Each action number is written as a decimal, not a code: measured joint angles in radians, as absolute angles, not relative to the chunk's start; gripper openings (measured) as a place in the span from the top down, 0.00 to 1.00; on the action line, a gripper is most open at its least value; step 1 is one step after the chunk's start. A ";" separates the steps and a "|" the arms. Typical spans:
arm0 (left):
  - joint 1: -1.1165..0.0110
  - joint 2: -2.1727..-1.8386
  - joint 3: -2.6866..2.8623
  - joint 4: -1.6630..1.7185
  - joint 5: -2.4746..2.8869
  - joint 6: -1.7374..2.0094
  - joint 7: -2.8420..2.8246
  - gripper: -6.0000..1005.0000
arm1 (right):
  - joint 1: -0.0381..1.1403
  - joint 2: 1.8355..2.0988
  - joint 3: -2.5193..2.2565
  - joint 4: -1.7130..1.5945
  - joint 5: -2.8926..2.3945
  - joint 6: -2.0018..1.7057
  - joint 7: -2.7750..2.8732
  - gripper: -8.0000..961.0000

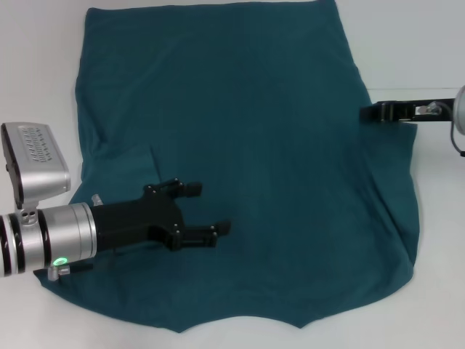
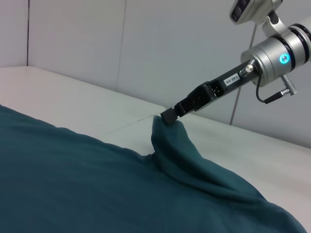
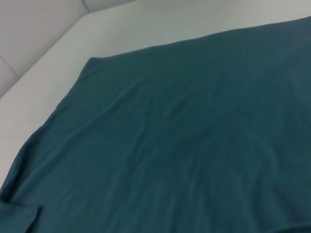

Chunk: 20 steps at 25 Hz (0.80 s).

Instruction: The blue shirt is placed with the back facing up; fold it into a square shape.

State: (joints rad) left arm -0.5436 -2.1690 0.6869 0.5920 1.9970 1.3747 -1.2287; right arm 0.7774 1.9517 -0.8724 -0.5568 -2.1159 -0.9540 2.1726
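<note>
Right claw [image 2: 167, 116] pinches blue shirt's [image 1: 247, 145] edge; left claw [image 1: 212, 209] above it

Head view: taken from above, looking forward and down; the whole blue shirt [image 1: 247, 160] spread on the white tabletop [image 1: 407, 43] is covered, both arms included. Left wrist view: set low, near the cloth, aimed across the shirt [image 2: 97, 184] toward the right gripper [image 2: 168, 115] at the far edge. Right wrist view: held close, angled over the shirt [image 3: 184, 136]. The shirt surface is shared by all three views.
</note>
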 joint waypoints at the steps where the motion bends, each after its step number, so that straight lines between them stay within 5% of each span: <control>1: -0.544 -2.169 0.687 0.592 1.997 1.372 -1.229 0.06 | 0.781 1.953 -0.880 -0.557 -2.118 -0.954 2.177 0.96; 20: -0.546 -2.167 0.687 0.592 1.997 1.363 -1.229 0.05 | 0.819 1.988 -0.914 -0.555 -2.220 -0.963 2.287 0.95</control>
State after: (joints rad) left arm -0.5459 -2.1675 0.6871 0.5921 1.9972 1.3632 -1.2287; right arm 0.8188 1.9875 -0.9140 -0.5552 -2.2198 -0.9625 2.2869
